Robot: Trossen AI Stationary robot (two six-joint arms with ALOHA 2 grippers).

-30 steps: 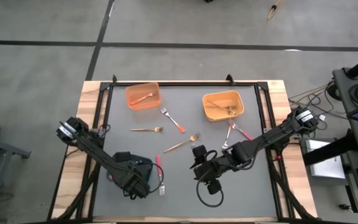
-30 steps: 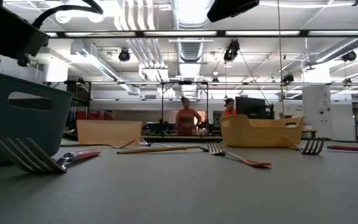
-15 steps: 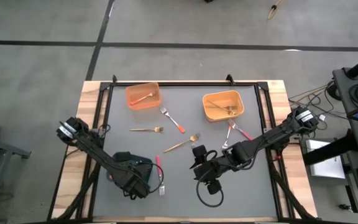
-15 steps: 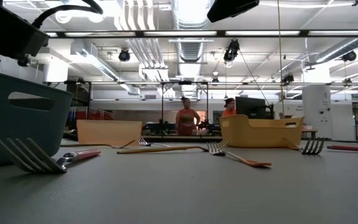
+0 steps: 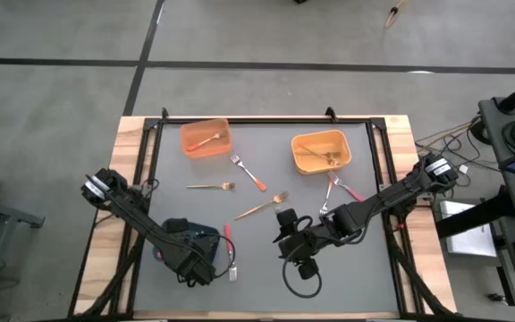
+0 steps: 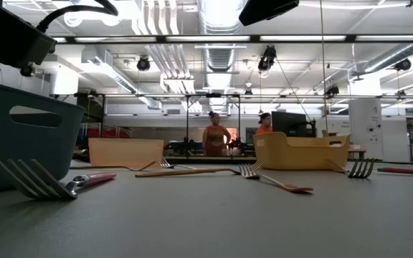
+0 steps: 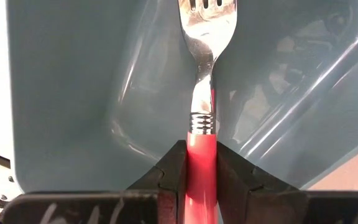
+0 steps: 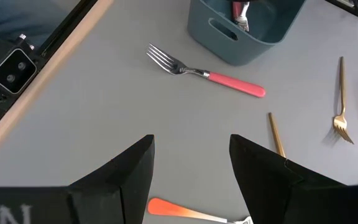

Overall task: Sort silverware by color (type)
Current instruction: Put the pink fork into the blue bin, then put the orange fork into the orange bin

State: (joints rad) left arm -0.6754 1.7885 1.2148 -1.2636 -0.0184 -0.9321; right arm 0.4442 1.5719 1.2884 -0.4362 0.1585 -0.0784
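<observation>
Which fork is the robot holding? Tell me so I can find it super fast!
Find the teal bin at the near left of the table. The left gripper hangs over it, its fingers shut on a fork pointing into the bin. It has a pink-red handle like the fork on the mat beside the bin, but it alone is off the table.

Red, orange, gold forks (image 5: 260, 208) scattered; some binned

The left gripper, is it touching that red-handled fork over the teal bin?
Touching. The left wrist view shows the left gripper with both fingers pressed against the red-handled fork, its tines pointing into the teal bin.
</observation>
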